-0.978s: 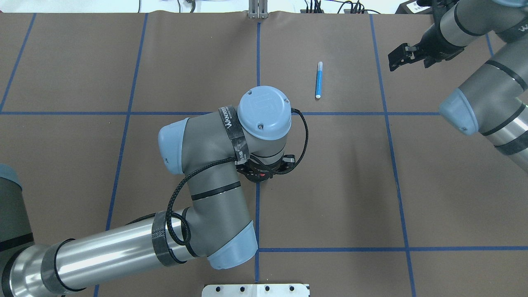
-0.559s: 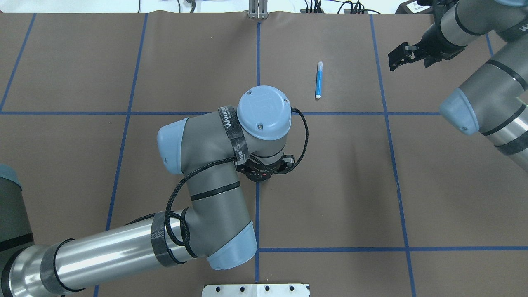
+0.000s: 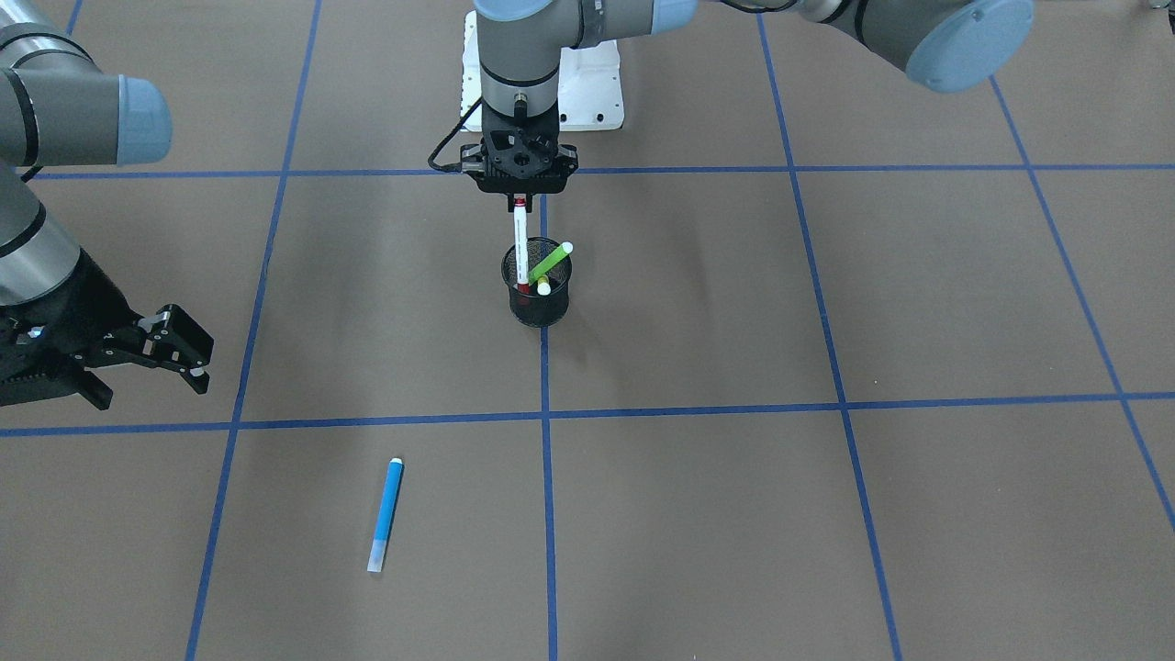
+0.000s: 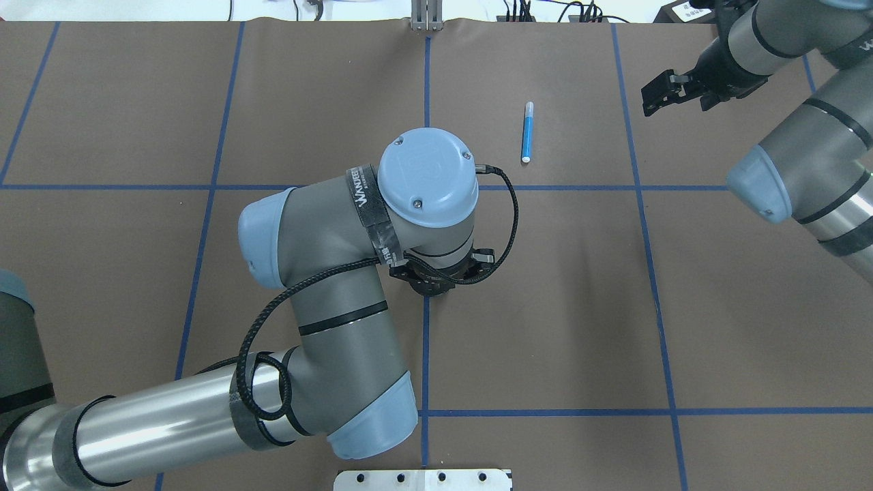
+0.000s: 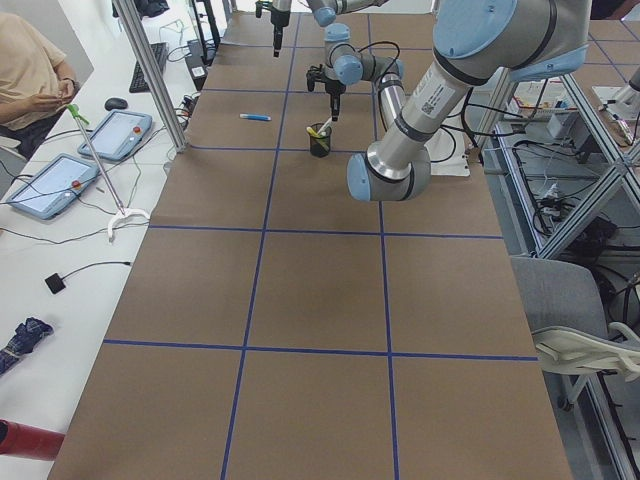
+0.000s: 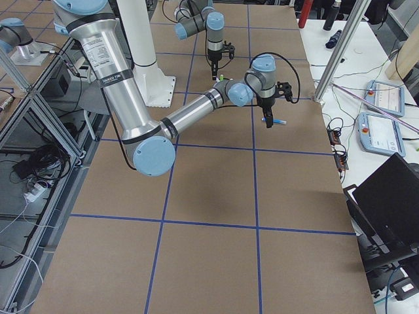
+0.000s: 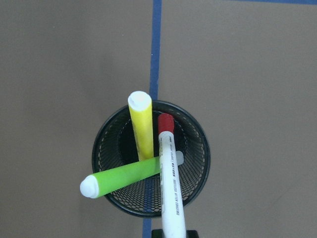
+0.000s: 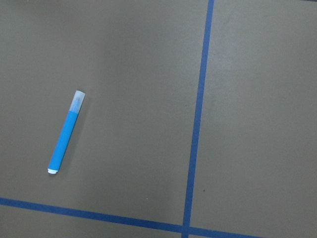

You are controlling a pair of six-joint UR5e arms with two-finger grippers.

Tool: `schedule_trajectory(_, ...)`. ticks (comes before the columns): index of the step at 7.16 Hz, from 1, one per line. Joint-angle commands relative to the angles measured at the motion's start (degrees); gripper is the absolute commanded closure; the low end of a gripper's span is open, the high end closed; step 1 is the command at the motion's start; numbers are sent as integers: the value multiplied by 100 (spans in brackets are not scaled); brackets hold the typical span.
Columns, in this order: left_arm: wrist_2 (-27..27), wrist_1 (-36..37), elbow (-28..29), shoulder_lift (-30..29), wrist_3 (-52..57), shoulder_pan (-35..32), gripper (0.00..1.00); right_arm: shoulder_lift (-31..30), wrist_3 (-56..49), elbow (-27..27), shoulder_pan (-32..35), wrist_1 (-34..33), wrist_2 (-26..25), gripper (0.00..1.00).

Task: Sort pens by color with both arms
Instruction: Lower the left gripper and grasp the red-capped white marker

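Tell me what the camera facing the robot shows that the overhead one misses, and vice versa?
Front-facing only: the black mesh cup with the green pen and yellow pen, and the left gripper shut on the white pen with red ends. Overhead only: cables beyond the table; the left arm hides the cup. Both: the blue pen lying flat and the open right gripper.

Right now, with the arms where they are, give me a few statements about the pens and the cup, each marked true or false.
1. The blue pen lies on the table, outside the cup. True.
2. The right gripper holds the green pen. False: it is open and empty; the green pen leans in the cup.
3. The left gripper holds the white pen upright over the cup. True.
4. The yellow pen lies on the table. False: it stands in the cup.
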Motion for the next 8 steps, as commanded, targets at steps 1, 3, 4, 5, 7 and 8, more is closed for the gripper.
schedule_trajectory(1, 326, 166, -550, 36, -28, -9, 100, 12, 7, 1, 0, 9, 1, 0)
schedule_trajectory(3, 668, 334, -982, 98, -20, -53, 100, 21, 7, -8, 0, 9, 1, 0)
schedule_trajectory(4, 845, 317, -1001, 98, -11, -53, 100, 21, 7, -8, 0, 9, 1, 0)
schedule_trajectory(5, 1142, 273, -993, 98, 15, -53, 100, 21, 16, -16, 0, 9, 1, 0)
schedule_trajectory(7, 1634, -320, -766, 107, 381, -53, 100, 12, 33, -8, 0, 9, -8, 0)
schedule_trajectory(8, 1742, -803, -407, 107, 428, -79, 100, 3, 42, -16, 0, 9, -8, 0)
